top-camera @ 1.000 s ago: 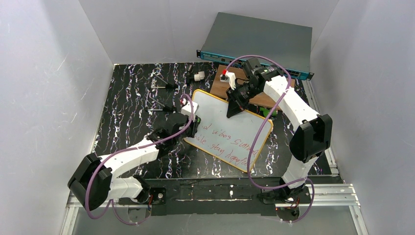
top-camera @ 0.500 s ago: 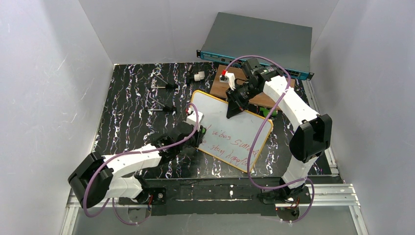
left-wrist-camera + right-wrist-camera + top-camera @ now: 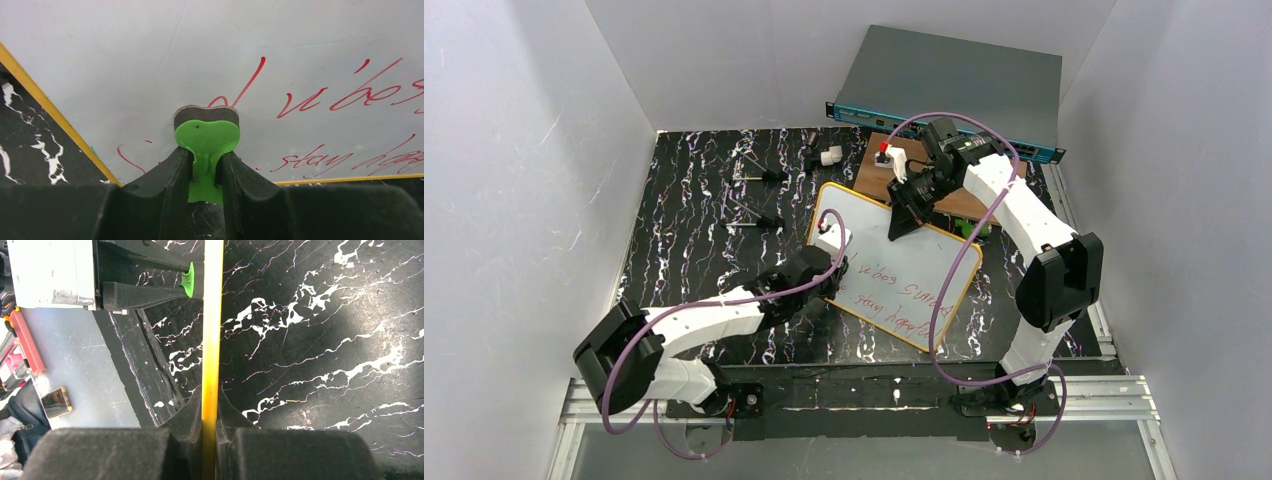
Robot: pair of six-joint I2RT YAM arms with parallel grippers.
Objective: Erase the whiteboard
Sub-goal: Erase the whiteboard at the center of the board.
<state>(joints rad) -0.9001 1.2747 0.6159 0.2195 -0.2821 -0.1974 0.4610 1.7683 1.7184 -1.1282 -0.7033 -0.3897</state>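
Observation:
The whiteboard has an orange-yellow frame and red handwriting; it lies tilted on the black marbled table. My left gripper is at its left corner, shut on a green eraser whose dark felt presses on the white surface beside the red writing. My right gripper is shut on the board's far edge. In the right wrist view the yellow frame runs straight between the closed fingers, and the eraser shows at the top.
A brown wooden board lies behind the whiteboard. A grey rack unit stands at the back. Metal tools and a white piece lie at the back left.
My left gripper has slid with the eraser to the right and towards the near side, along the whiteboard's left part. The right arm and the board have stayed still.

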